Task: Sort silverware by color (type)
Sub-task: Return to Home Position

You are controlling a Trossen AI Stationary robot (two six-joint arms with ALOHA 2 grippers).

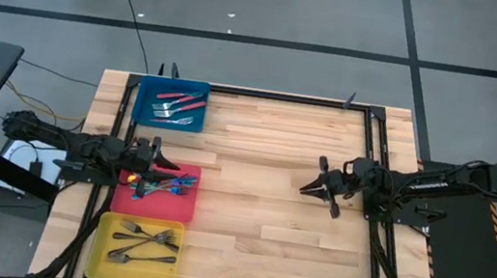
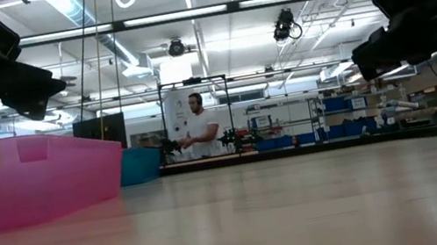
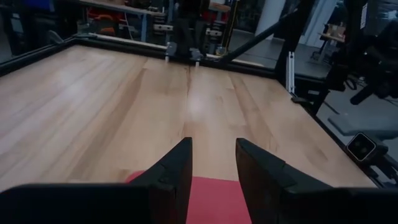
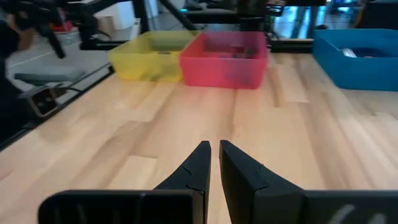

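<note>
At the far left of the high view the left arm point(image 1: 63, 142) reaches in toward the middle of the frame. The left jaws hang over the upper edge of the red tray point(image 1: 178, 209); in the left wrist view they stand a modest way apart with nothing between them.

All the silverware visible lies in the column of three trays at the left of the high view:
- **Top:** the blue tray point(image 1: 144, 105) holds the red-handled forks point(image 1: 178, 105).
- **Middle:** the red tray holds the blue-handled pieces point(image 1: 164, 186) in a loose heap just below the left jaws.
- **Bottom:** the yellow tray point(image 1: 105, 246) holds the dark grey forks point(image 1: 144, 244).

The forks in the top and bottom trays lie with their long axes roughly across the frame, slightly tilted. The heap in the red tray is too tangled to read.

No loose piece shows on the tabletop point(image 1: 253, 247).

Right of centre, the right arm point(image 1: 437, 185) comes in from the right edge. The right jaws are over bare wood, well apart from the trays. In the right wrist view they are nearly closed, with only a sliver between them, and empty.

The sorting looks finished. With every piece off to the left, the left arm is much the nearer, but neither arm seems to have anything to fetch. The move that matters is probably the left jaws drawing back without catching the red tray's wall.
</note>
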